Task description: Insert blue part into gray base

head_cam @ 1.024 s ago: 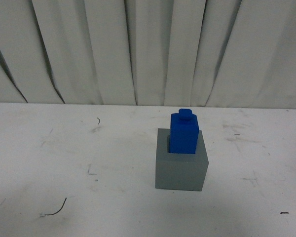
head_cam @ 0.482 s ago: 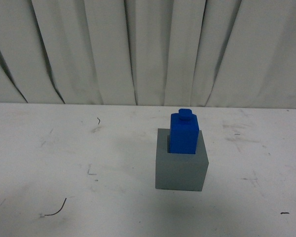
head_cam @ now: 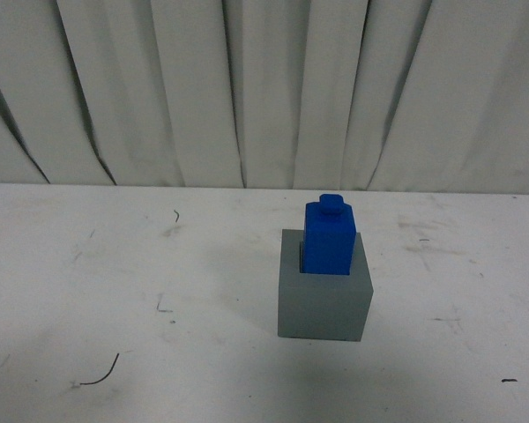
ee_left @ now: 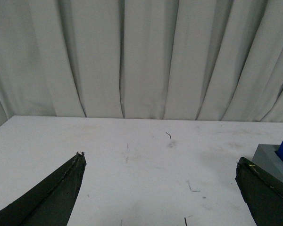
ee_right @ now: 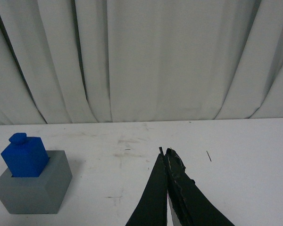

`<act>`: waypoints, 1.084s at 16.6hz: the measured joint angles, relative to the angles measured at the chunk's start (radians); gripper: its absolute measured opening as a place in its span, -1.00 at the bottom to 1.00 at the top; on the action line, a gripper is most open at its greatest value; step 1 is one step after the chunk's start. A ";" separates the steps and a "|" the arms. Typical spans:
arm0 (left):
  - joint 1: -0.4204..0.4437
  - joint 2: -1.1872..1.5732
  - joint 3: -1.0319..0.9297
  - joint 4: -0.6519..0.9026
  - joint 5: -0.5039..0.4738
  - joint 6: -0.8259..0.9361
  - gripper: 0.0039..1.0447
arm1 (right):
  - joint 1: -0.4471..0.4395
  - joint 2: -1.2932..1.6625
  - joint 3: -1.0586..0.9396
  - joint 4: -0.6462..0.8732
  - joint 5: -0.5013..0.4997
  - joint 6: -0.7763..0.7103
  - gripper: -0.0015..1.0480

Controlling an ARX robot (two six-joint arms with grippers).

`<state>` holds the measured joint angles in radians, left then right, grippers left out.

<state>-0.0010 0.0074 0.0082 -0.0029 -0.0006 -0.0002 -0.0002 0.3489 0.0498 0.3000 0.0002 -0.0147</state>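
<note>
Front view, blue part [head_cam: 330, 238] in gray base [head_cam: 324, 300] (upright)

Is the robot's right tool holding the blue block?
No. In the right wrist view the right tool is shut on nothing, off to the side, while the blue part stands alone in the gray base.

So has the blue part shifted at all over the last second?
No. The blue part sits in the gray base at the same spot, judged against the table's scuff marks.

no readable text, no labels, no brands, no numbers or signs on anything
</note>
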 joint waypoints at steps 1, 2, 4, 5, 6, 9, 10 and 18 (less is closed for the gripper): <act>0.000 0.000 0.000 0.000 0.000 0.000 0.88 | 0.000 -0.017 -0.003 -0.014 0.000 0.000 -0.96; 0.000 0.000 0.000 0.000 0.000 0.000 0.88 | 0.000 -0.043 -0.013 -0.034 0.000 0.000 -0.96; 0.000 0.000 0.000 0.000 0.000 0.000 0.88 | 0.000 -0.073 -0.037 -0.032 0.000 0.000 -0.96; 0.000 0.000 0.000 0.000 0.000 0.000 0.88 | 0.000 -0.094 -0.037 -0.044 0.000 0.000 -0.96; 0.000 0.000 0.000 0.000 0.000 0.000 0.88 | 0.000 -0.120 -0.037 -0.067 0.000 0.000 -0.96; 0.000 0.000 0.000 0.000 0.000 0.000 0.88 | 0.000 -0.159 -0.037 -0.108 0.000 0.000 -0.96; 0.000 0.000 0.000 0.000 0.000 0.000 0.88 | 0.000 -0.173 -0.037 -0.123 0.000 0.000 -0.96; 0.000 0.000 0.000 0.000 0.000 0.000 0.88 | 0.000 -0.345 -0.036 -0.304 0.000 0.000 -0.63</act>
<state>-0.0010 0.0074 0.0082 -0.0029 -0.0002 -0.0002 -0.0002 0.0036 0.0139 -0.0040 0.0002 -0.0143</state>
